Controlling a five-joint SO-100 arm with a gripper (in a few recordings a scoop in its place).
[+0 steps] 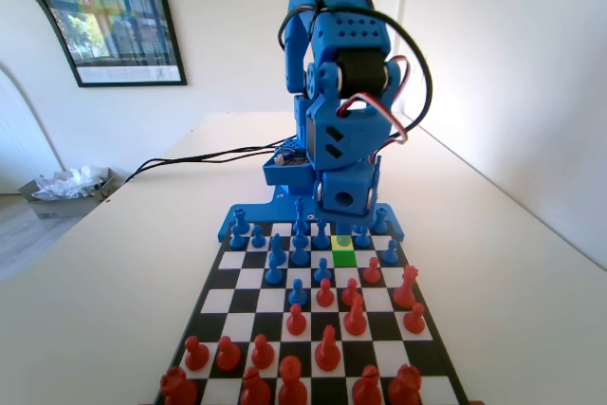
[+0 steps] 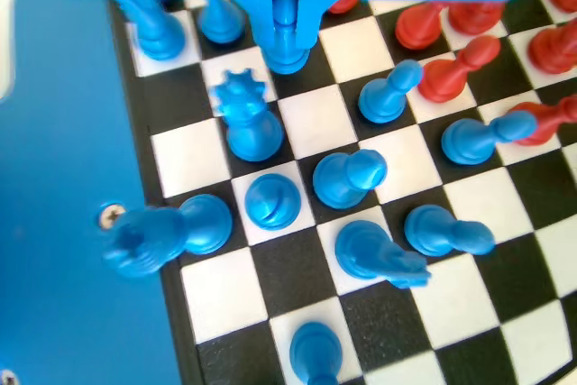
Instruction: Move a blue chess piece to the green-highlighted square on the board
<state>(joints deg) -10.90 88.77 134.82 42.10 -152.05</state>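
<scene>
gripper [image 2: 285, 6]: low over board [image 1: 228, 282], jaws narrow, flanking pawn [image 2: 286, 38]; grip not confirmed | pawn: upright on its square, directly beneath tool | green square [image 1: 343, 251]: fixed view, just below gripper, seemingly vacant | move: short

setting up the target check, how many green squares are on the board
1: the green-highlighted square lies right of centre on the board, near the blue arm's end in the fixed view. The square just beyond it looks paler, yellow-green, and is partly covered.
</scene>
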